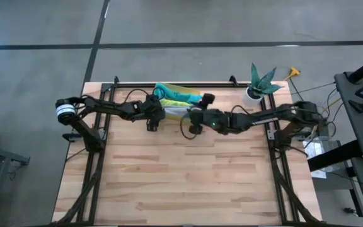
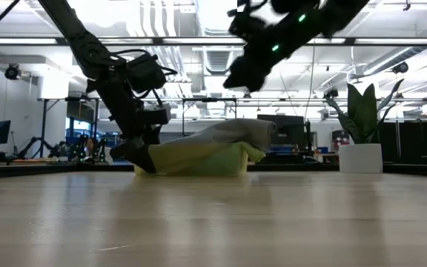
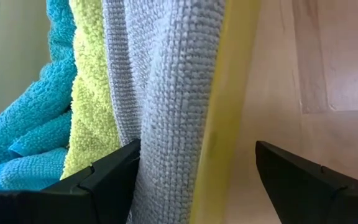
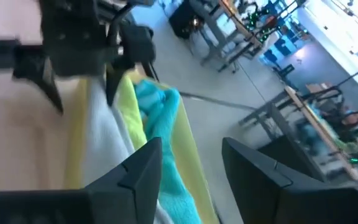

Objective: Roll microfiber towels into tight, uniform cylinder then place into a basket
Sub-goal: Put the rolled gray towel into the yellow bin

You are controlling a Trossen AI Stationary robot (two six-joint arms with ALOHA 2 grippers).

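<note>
The yellow basket [image 1: 167,86] stands at the table's far middle and also shows in the low view [image 2: 199,162]. In it lie a teal towel [image 3: 36,99], a lime green towel [image 3: 92,93] and a grey towel [image 3: 173,93], which bulges above the rim [image 2: 236,133]. My left gripper [image 3: 194,180] is open and low at the basket's left end [image 2: 136,152]. One finger is inside by the grey towel, the other outside the near wall [image 3: 225,124]. My right gripper [image 4: 191,168] is open and empty, raised above the basket's right part [image 2: 247,70]. My left gripper straddles the basket's near long wall [image 3: 222,143] at its left end. It comes down at a slant from the table's left, along the wall. The inner finger [image 3: 114,171] lies right beside the grey towel; I cannot tell whether it touches it. The outer finger is clear of the wall.
A white plant pot [image 1: 253,94] with a green plant stands to the basket's right near the far edge, and shows in the low view [image 2: 360,157]. Bare wooden table [image 1: 181,176] stretches toward the near edge. A metal frame rail [image 1: 169,82] runs behind the basket.
</note>
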